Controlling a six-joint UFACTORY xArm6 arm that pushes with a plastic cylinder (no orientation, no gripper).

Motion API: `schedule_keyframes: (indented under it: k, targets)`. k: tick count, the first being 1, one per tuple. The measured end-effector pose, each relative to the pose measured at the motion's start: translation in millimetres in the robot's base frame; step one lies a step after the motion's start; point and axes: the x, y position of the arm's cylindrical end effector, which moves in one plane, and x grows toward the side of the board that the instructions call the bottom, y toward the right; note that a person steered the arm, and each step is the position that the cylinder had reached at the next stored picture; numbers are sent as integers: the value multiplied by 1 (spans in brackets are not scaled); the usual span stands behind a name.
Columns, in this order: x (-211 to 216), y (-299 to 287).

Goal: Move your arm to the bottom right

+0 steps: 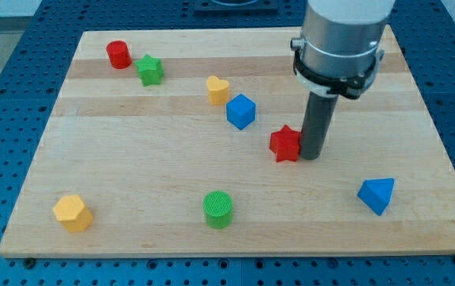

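Observation:
My tip (pixel 310 156) rests on the wooden board (pixel 132 191) right of centre, touching the right side of a red star block (pixel 286 144). A blue triangular block (pixel 377 195) lies to the lower right of the tip. A blue cube (pixel 241 111) and a yellow heart block (pixel 217 90) lie to the upper left of the tip. The arm's grey body (pixel 342 40) comes down from the view's top right.
A red cylinder (pixel 117 54) and a green star block (pixel 150 70) sit at the top left. A yellow hexagonal block (pixel 73 212) sits at the bottom left. A green cylinder (pixel 218 209) sits at the bottom centre. A blue perforated table (pixel 5 87) surrounds the board.

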Motion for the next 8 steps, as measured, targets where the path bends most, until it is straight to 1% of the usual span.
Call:
schedule_keyframes:
  k: [1, 2, 3, 4, 5, 6, 8]
  targets:
    - [-29, 0]
    - [-49, 0]
    - [-49, 0]
    - [-48, 73]
    - [-43, 167]
    - [-25, 212]
    - [-22, 223]
